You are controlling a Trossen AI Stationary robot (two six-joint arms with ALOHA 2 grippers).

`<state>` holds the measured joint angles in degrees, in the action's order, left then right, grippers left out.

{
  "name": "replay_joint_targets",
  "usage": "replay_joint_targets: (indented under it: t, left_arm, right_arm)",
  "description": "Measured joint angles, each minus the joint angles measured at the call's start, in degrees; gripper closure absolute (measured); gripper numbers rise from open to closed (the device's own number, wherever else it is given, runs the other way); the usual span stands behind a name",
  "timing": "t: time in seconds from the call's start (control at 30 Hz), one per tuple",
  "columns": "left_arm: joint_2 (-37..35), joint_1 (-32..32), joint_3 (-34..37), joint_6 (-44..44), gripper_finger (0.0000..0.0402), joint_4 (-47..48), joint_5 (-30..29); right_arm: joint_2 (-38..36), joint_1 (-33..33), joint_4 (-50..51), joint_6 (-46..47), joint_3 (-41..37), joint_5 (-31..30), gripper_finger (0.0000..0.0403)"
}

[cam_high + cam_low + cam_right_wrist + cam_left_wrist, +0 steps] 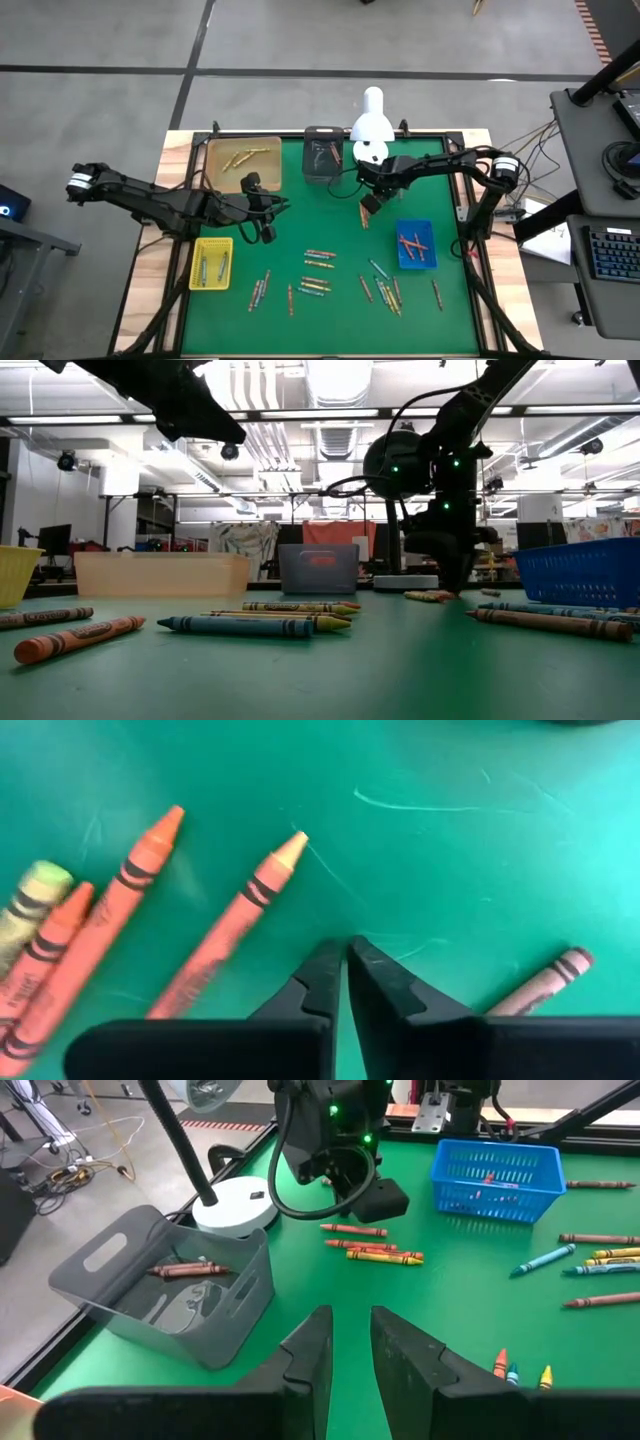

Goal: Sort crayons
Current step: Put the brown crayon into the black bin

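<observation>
Green mat (340, 240); loose crayons (255, 625) labelled Crayola; right claw (345, 965) closed, empty.

dark printed wrappers on the nearest crayons (75, 639) (lettering too small to read), no other legible text

We see a green mat (330, 300) on the table, strewn with crayons (317, 285) in orange, yellow, blue and brown, each with black bands on its wrapper. A yellow tray (211, 263) sits near the left edge, a blue tray (415, 245) near the right, a tan tray (243, 163) and a grey tray (322, 153) along the far edge. Both arms are black.
</observation>
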<state>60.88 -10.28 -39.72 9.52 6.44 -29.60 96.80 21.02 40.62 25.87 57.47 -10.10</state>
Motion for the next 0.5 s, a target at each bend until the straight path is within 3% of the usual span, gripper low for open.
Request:
replay_joint_targets:
  t: [0.1,0.3,0.5]
  left_arm:
    - [0.0,0.0,0.0,0.0,0.0347,0.0,0.0]
    - [0.0,0.0,0.0,0.0,0.0347,0.0,0.0]
    - [0.0,0.0,0.0,0.0,0.0347,0.0,0.0]
  right_arm:
    - [-0.6,0.1,1.9,-1.6,0.8,-0.4,0.0393]
    - [-2.6,1.2,14.0,0.0,5.1,-9.2,0.0394]
    - [-5.3,5.1,17.2,-0.4,2.2,-9.5,0.0394]
